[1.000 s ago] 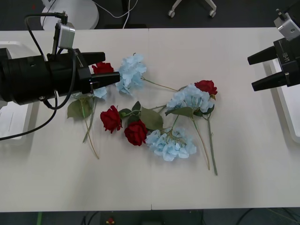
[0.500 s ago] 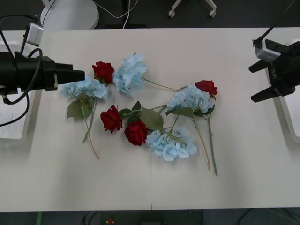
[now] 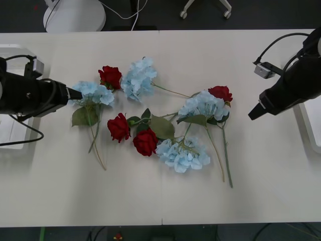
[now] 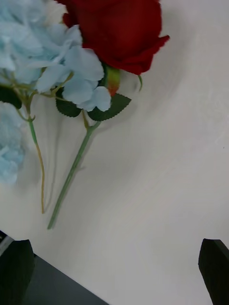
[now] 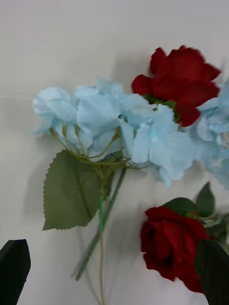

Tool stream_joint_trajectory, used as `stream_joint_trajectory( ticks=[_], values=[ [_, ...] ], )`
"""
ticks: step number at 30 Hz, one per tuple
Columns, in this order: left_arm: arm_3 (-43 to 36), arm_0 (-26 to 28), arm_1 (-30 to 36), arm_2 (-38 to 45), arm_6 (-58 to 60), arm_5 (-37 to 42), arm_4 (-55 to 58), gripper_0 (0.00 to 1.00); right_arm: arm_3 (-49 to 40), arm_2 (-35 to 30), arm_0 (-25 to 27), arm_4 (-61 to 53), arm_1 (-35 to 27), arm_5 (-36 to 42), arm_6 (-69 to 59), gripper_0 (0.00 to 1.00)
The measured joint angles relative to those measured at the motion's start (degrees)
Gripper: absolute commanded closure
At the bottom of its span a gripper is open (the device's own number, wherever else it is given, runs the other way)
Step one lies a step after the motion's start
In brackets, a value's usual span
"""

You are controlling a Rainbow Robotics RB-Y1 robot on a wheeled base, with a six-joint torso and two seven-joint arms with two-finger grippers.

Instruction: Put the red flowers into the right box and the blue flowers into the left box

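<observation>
Lying loose on the worktop [image 3: 241, 201], all eight stems were found unsorted: the red flowers [image 3: 146, 141] and the blue flowers [image 3: 183, 153] were tangled in one cluster around the middle, with none yet in a tray. The left box [image 3: 11, 135] was glimpsed at the far left edge, behind the left arm, and the right box [image 3: 310, 125] at the right edge, both well apart from the cluster.

The left hand [image 3: 76, 94] was held well above the table with its tip over the leftmost blue cluster [image 5: 109, 124]; in its wrist view its fingers [image 5: 14, 271] were spread apart, with nothing between them. The right hand [image 3: 253, 113] was poised right of the rightmost rose [image 4: 117, 33], also spread and empty.

A mixed grasp was judged the main risk: a red rose [image 5: 179, 86] was pressed against the blue cluster on the left, and blue petals overlapped the rose on the right, so a neighbour could be dragged along. Crossed stems and leaves could also be snagged during a lift.
</observation>
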Motion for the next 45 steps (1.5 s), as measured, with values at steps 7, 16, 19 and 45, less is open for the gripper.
stream_joint_trajectory(
  ticks=[7, 16, 19, 45],
  values=[
    [4.06, -1.94, -5.02, -8.44, 0.03, -0.88, -15.82, 0.0, 2.55, -0.1, 0.0, 9.4, 7.7, 0.12, -5.27, 0.0],
    [15.39, -5.9, -7.71, -15.92, 0.03, -9.3, -23.14, 0.4, 4.33, -0.11, 0.0, 19.43, 14.57, -2.22, -6.61, 0.0],
    [17.72, -7.24, -8.43, -17.39, 0.03, -9.45, -24.85, 0.85, 5.87, -0.12, 0.0, 21.81, 16.03, -3.2, -6.61, 0.0],
    [6.92, -8.61, -8.36, 0.3, 0.02, 5.66, -12.69, 1.0, 11.78, -0.13, 0.0, 38.14, 26.7, -6.93, -6.61, 0.0]
  ],
)
